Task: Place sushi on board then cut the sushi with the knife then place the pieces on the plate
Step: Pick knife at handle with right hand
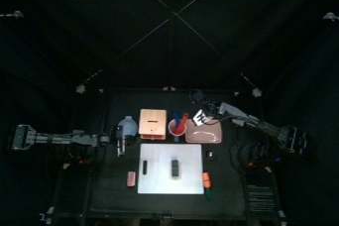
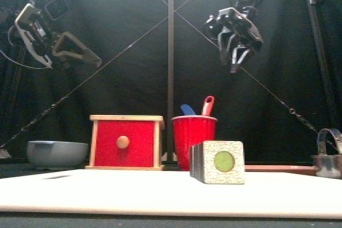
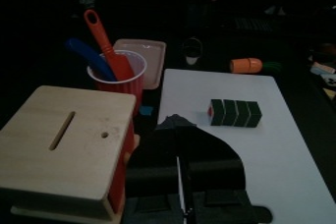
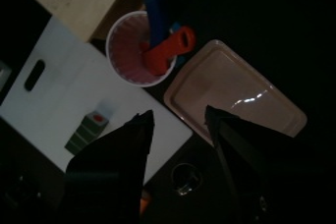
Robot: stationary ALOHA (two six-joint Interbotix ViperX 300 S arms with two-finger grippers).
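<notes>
The sushi roll (image 1: pixel 176 167) lies on the white board (image 1: pixel 157 161) at the middle of the table (image 1: pixel 106 192), toward the front edge. Its long axis runs front to back: the front view shows one end face with its green centre. A cut therefore calls for a blade set across the table from side to side. Placement on the board appears complete, so the step in hand is judged to be fetching a knife. The red knife (image 2: pixel 207 105) and the blue knife (image 2: pixel 187 110) stand handle-up in the red cup (image 1: pixel 176 127), behind the board and between the wooden box (image 1: pixel 151 123) and the pink tray (image 1: pixel 205 136). The right gripper (image 4: pixel 182 116) hangs high above the tray with its jaws apart and empty; the cup lies just beside it, toward the left arm's side. The left gripper (image 3: pixel 197 144) is raised at the far side of the box; its jaws are nearly shut. The right arm is the nearer to the knives.
</notes>
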